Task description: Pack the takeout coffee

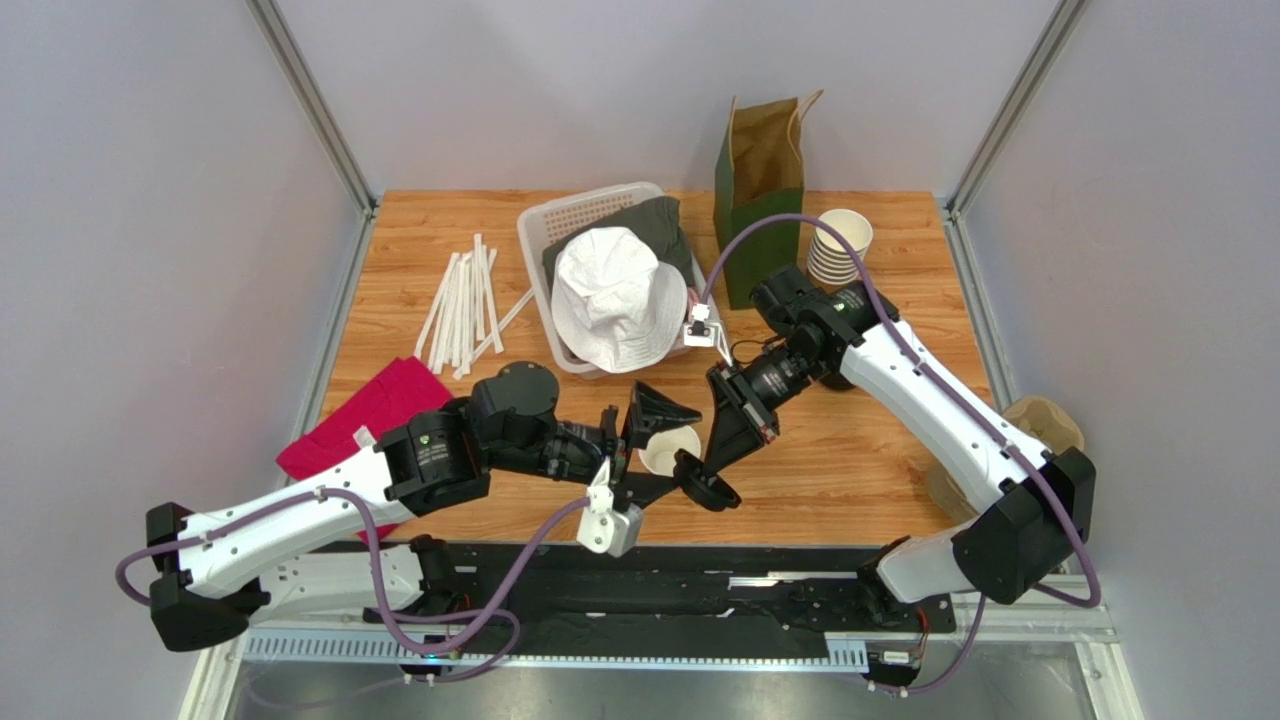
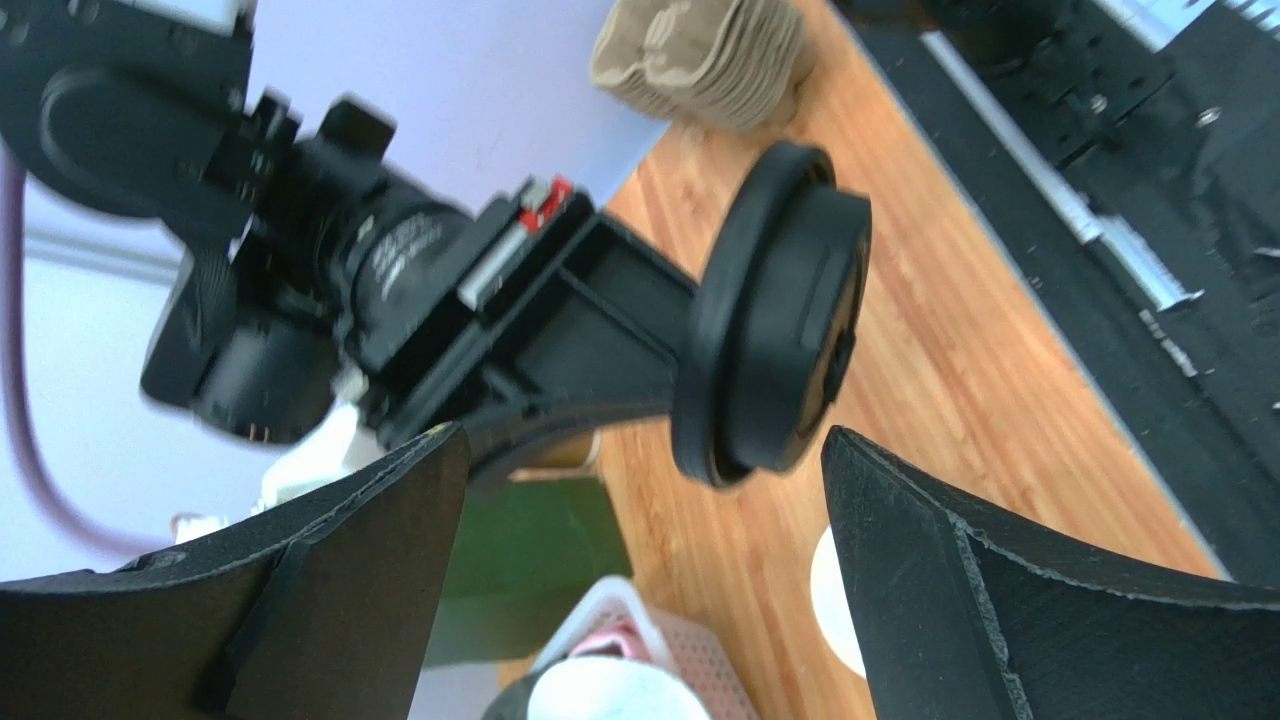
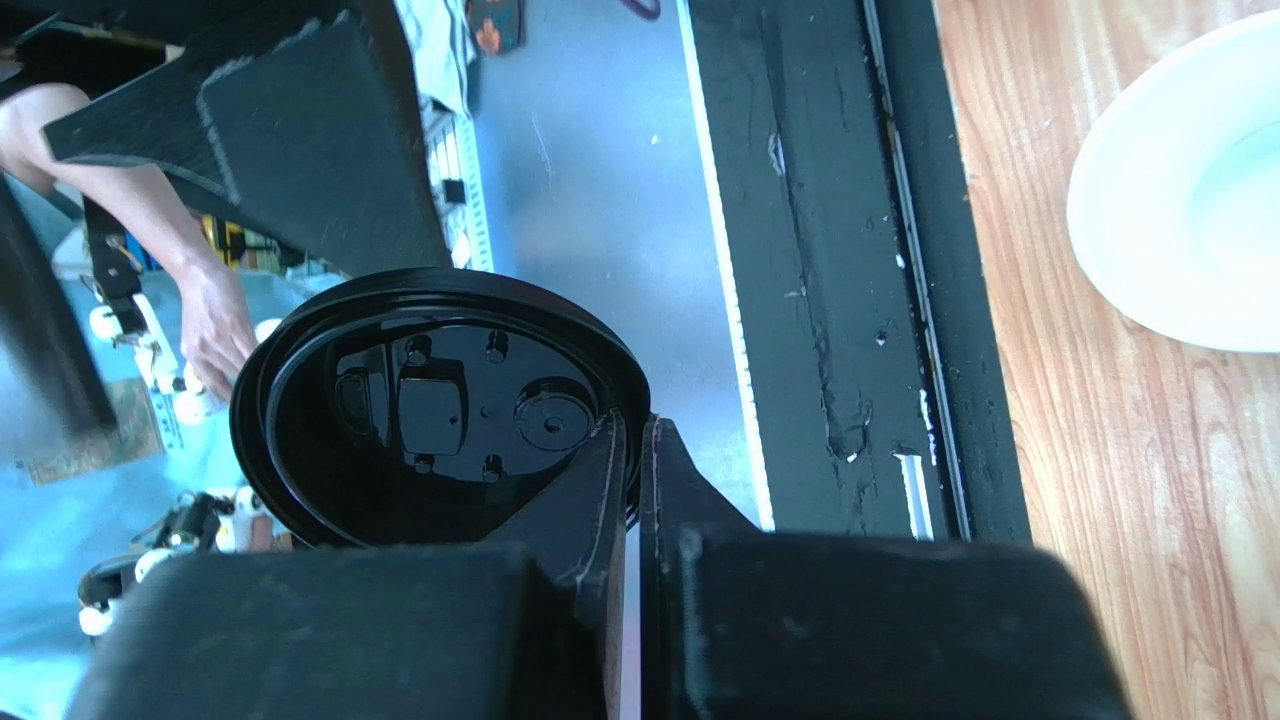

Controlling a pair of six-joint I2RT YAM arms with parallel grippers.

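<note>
Glossy black round lid (image 3: 436, 398) pinched edgewise in right gripper (image 3: 630, 450)

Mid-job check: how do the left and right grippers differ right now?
The left gripper has its jaws wide apart and holds nothing; the right gripper is shut on the rim of the black lid. The left gripper reaches in from the left side, the right gripper from the far right, pointing back toward the near edge. Shared: both are black and meet near the lidless cup.
</note>
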